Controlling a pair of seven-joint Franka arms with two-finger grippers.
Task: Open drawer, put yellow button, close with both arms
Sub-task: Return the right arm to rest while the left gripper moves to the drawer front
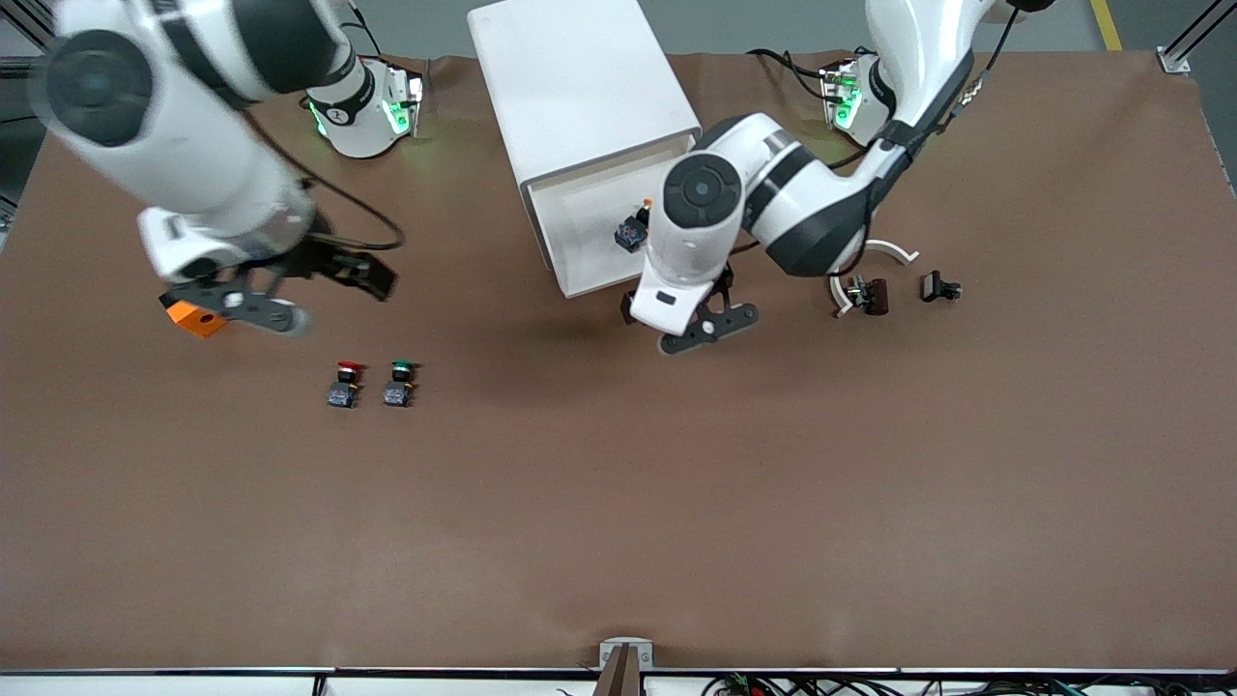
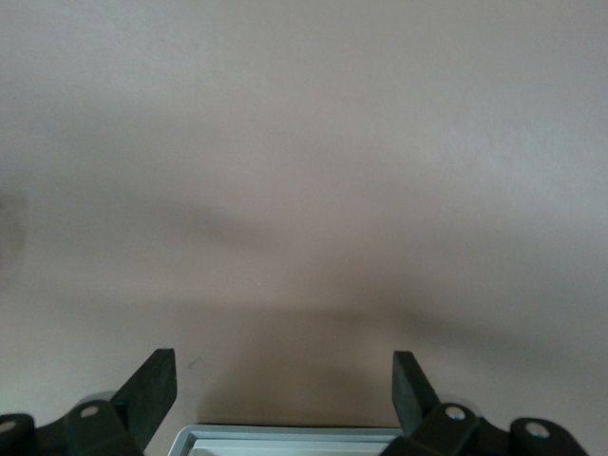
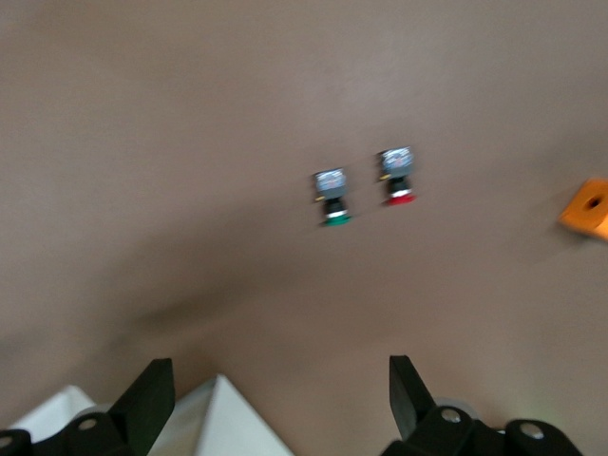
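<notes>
Front view, drawer: I see the top drawer (image 1: 591,224) of the white cabinet (image 1: 578,82) pulled out, with the yellow button (image 1: 635,228) lying inside it, right at the edge of the left arm's wrist housing.
Front view, left gripper: my left gripper (image 1: 698,319) hangs just past the drawer's front lip, over bare table; fingers spread wide, nothing in them.
Front view, right gripper: my right gripper (image 1: 259,302) is up over the table well off toward the right arm's end, above an orange block (image 1: 196,317); it looks blurred. The red button (image 1: 344,384) and green button (image 1: 398,383) sit below it in this view, nearer the camera.
Left wrist view: both fingertips (image 2: 154,391) stand far apart with only brown table between them; a pale grey edge shows at the frame's bottom, and I cannot tell what it is.
Right wrist view: its fingertips (image 3: 150,399) are equally wide and empty; the green and red buttons and the orange block lie ahead of the claw.
Risk, judged: closing takes both arms, and mine are uneven, one at the drawer and one far off. A lone or off-centre push could skew the drawer or slide the cabinet.
Risk, clutter: the right arm's sweep across could clip the orange block.
</notes>
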